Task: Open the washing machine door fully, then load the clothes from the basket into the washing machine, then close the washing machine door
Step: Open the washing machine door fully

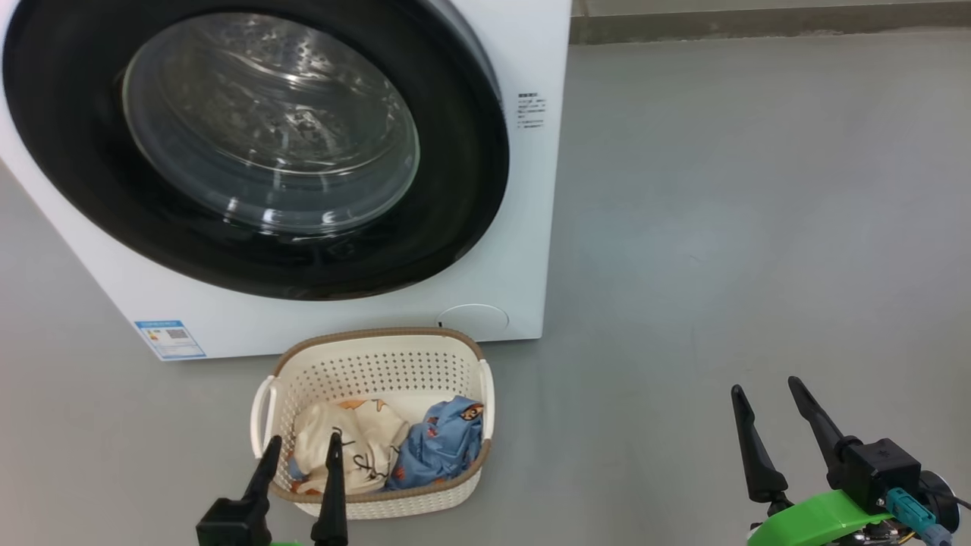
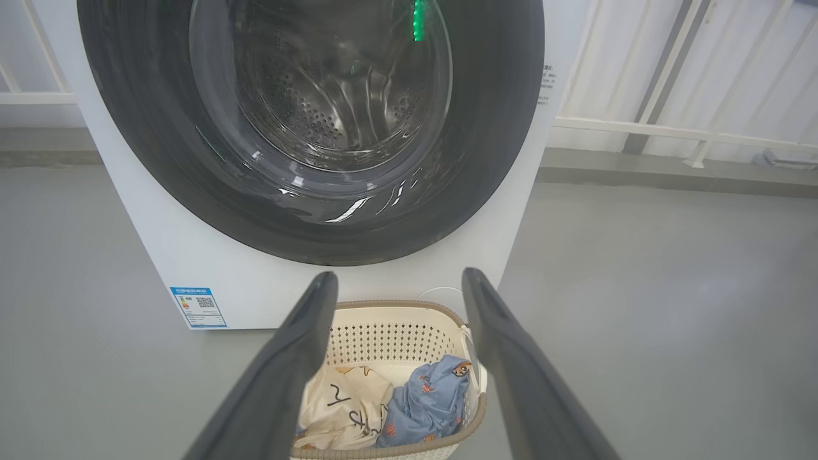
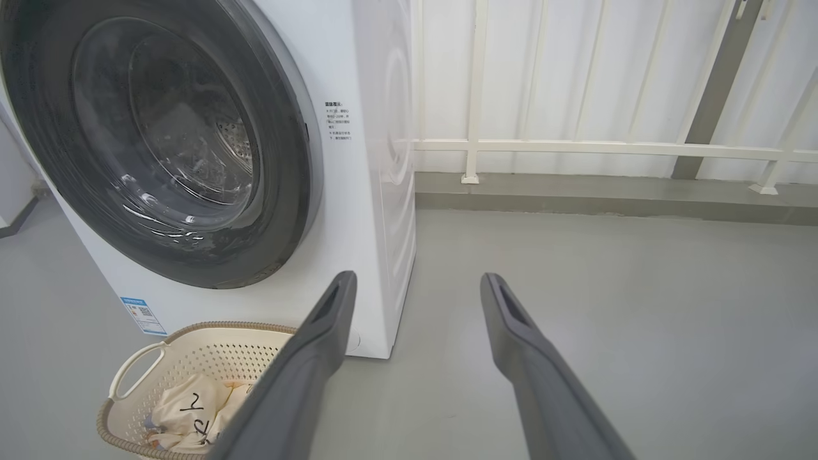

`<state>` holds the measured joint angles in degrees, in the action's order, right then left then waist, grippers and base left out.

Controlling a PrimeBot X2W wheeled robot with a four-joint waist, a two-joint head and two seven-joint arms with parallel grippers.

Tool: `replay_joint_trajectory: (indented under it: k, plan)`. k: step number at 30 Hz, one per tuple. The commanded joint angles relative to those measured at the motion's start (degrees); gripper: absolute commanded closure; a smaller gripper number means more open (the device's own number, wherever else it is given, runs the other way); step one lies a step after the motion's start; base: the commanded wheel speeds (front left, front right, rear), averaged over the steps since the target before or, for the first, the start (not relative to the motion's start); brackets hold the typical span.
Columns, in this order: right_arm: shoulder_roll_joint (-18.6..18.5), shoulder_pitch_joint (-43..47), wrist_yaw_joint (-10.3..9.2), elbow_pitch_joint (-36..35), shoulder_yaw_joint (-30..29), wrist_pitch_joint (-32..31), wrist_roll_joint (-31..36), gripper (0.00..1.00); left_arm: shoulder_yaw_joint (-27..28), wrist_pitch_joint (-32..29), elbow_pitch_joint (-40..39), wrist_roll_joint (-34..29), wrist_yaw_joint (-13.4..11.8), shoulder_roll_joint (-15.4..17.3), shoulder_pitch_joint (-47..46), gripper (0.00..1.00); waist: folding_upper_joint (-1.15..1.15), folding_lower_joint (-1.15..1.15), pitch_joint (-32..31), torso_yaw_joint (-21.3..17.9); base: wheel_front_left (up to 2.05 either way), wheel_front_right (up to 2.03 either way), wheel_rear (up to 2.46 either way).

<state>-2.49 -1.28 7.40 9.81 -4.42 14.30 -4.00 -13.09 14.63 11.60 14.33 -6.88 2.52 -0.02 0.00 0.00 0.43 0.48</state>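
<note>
The door [image 1: 455, 189], a glossy black rim around a bulging clear glass bowl, sat closed against the white washer [image 1: 523, 250] beyond the left end effector [image 1: 303, 440]; smooth grey floor [image 1: 721, 227] lay ahead of the right end effector [image 1: 765, 387]; both stood spread, empty; the perforated cream basket [image 1: 379, 334] just ahead of the left one held the crumpled clothes [image 1: 440, 444].

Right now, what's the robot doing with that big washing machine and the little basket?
Nothing is being handled yet. The big white front-loading washing machine has its round black-rimmed glass door shut. In front of it, on the grey floor, sits a small cream perforated plastic basket holding a cream printed garment and a blue garment. The robot's left gripper is open by the basket, and its right gripper is open off to the side over the floor; both are empty.
</note>
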Motion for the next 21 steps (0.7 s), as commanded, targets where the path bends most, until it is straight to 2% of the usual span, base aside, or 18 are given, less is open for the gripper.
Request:
replay_joint_trajectory:
  k: [1, 21]
  plan:
    - [-0.39, -2.19, 0.09, -1.24, 1.39, 0.7, -0.67, 0.0, 1.82, 0.37, -0.99, -0.68, -0.42, 0.36, -2.03, 0.0, 0.0, 0.0, 0.01, 0.0, 0.34, 0.34, -0.69]
    - [-0.39, -2.23, 0.09, -1.04, 1.28, 0.7, -1.31, 0.0, 1.54, 0.37, -1.34, -0.37, -0.49, 0.36, -1.91, 0.0, 0.0, 0.0, -0.19, 0.26, 0.03, 0.03, -0.06]
